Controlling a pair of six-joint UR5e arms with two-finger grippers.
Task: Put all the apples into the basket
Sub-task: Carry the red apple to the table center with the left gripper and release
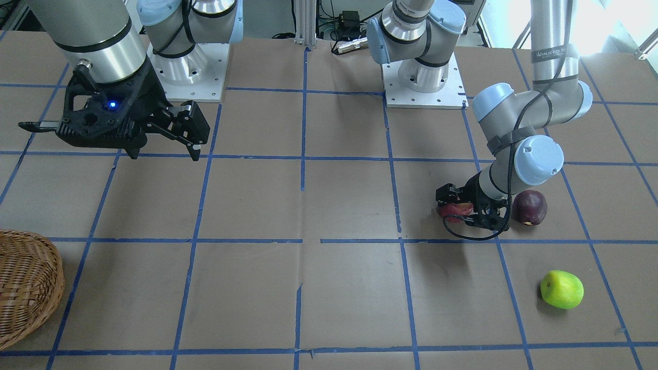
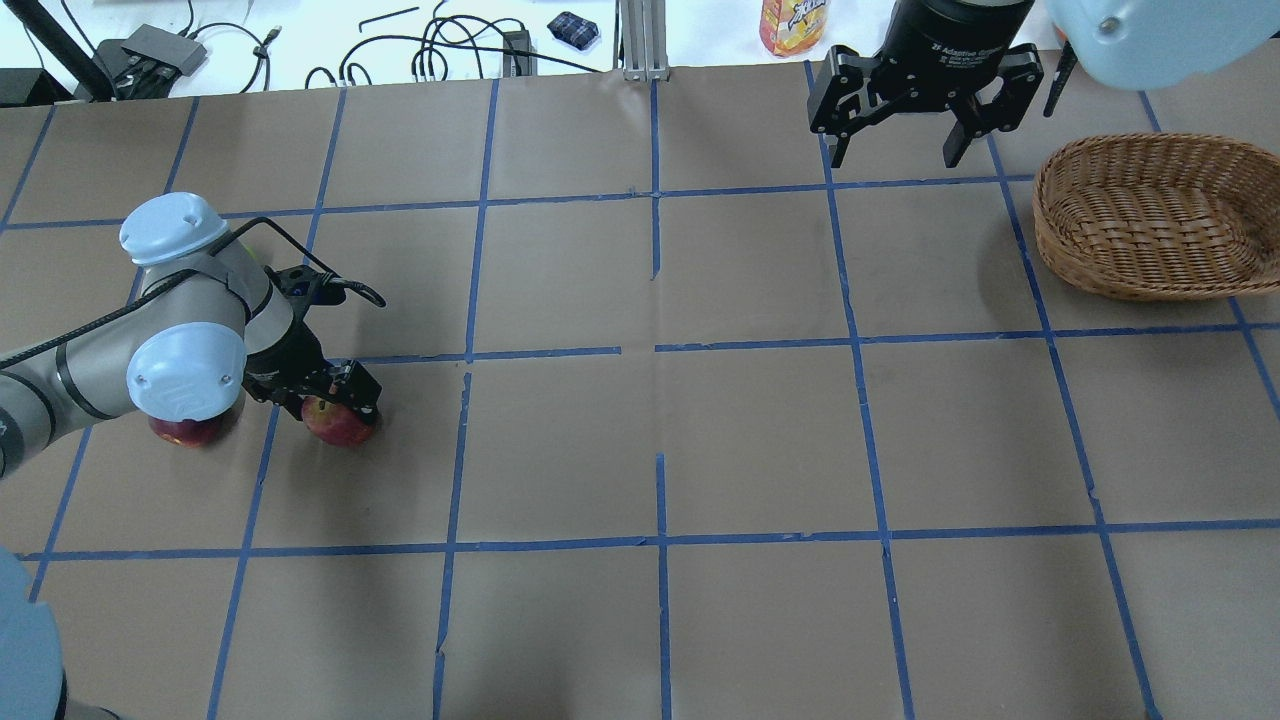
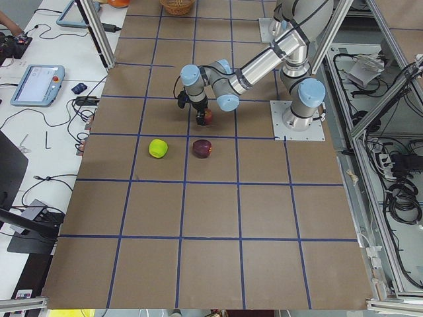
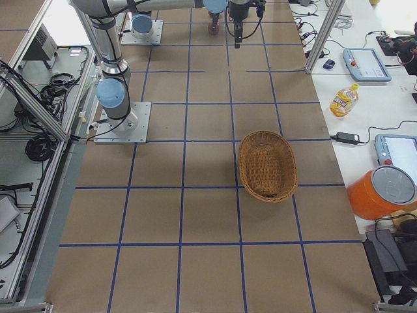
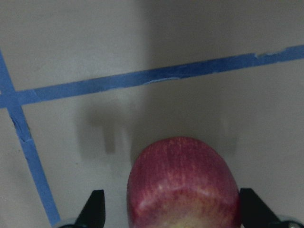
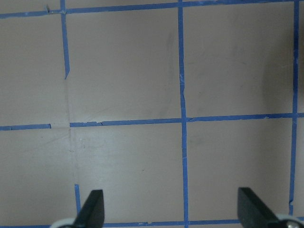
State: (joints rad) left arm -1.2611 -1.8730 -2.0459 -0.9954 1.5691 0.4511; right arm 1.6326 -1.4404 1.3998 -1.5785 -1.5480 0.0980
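red apple [image 5: 183, 183] fills the bottom of the left wrist view, sitting between the fingers [image 5: 95, 209] of the left gripper [image 5: 174, 211]. the jaws stand wide apart and straddle it without clamping. one finger is right at its skin, while a strip of table [image 2: 650, 450] shows between the apple and the other finger. the apple's skin is red with fine streaks and goes yellowish toward the lens. it appears to rest on the brown paper, with a line of blue tape [image 5: 156, 78] crossing just ahead of the jaws.

from the front-facing view, the maroon apple [image 1: 529, 207] lies to the right of these jaws, close by the wrist and partly under the arm's elbow. it is apart from the red one. the green apple [image 1: 562, 289] lies farther from the jaws than the maroon one, off to one side and alone on the paper.

the right gripper [image 2: 895, 155] hangs above the table with its jaws spread wide and nothing between them. its wrist view shows only paper and tape lines under the gap. the basket [image 2: 1130, 280] sits off to the side of these jaws, beyond one finger, near but not under them. it is well apart from the left jaws, across the table. no apple shows in it in the overhead or right views.
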